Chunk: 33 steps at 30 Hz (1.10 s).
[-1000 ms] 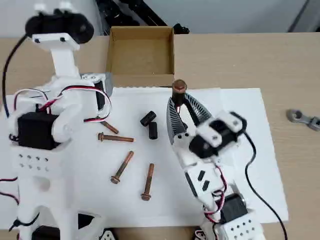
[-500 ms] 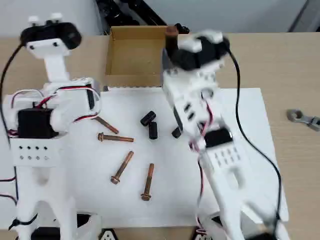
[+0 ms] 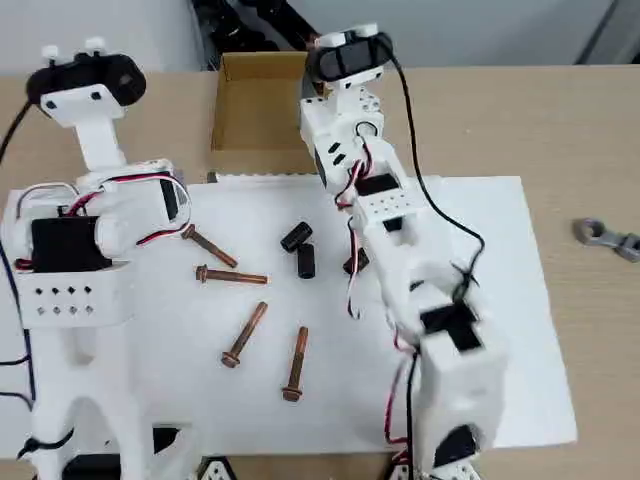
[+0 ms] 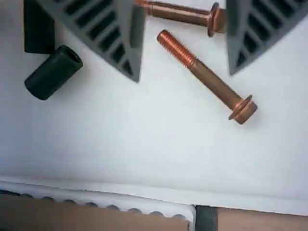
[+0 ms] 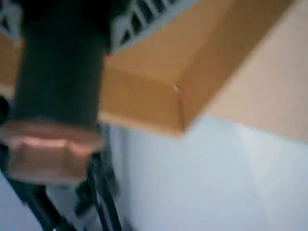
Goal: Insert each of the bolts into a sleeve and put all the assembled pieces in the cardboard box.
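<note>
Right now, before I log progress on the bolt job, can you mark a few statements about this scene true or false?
1. Four bolts lie loose on the white sheet. True.
2. The left gripper has its fingers shut on a bolt. False: the fingers stand open above the sheet and hold nothing.
3. The right gripper holds a sleeve with a bolt in it. True.
4. The cardboard box stands in the middle of the white sheet. False: it stands on the table, beyond the sheet's far edge.
</note>
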{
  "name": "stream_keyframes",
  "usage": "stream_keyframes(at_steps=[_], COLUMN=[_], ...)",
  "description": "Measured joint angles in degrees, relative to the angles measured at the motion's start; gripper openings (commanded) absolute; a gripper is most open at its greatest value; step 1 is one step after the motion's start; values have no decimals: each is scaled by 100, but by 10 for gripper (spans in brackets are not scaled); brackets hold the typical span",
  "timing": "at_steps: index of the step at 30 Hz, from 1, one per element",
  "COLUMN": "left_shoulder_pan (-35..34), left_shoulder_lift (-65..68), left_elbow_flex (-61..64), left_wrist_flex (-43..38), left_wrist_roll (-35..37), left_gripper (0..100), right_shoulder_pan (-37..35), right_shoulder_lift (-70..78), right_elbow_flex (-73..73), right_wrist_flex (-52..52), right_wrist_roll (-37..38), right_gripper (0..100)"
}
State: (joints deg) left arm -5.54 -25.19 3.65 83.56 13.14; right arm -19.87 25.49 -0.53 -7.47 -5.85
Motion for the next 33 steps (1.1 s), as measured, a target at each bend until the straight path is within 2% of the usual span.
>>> stream_keyframes(at_steps=[7,22,29,33], left_shoulder_pan=[0,0,0,0], left_shoulder_lift=[0,0,0,0], left_elbow_flex=[0,0,0,0], left_wrist_flex=[0,-18,-18,-18], left_wrist_roll=[0,0,0,0], left_gripper=[107,107,107,108], right_shoulder_pan=[352,316,114,-9], right_shoulder_lift=[1125,1248,1345,1345], right_elbow_flex=[-633,-677,-853,-853], right_wrist_flex=[0,554,1213,1310], right_wrist_roll=[0,0,598,624], right_gripper=[6,6,11,120])
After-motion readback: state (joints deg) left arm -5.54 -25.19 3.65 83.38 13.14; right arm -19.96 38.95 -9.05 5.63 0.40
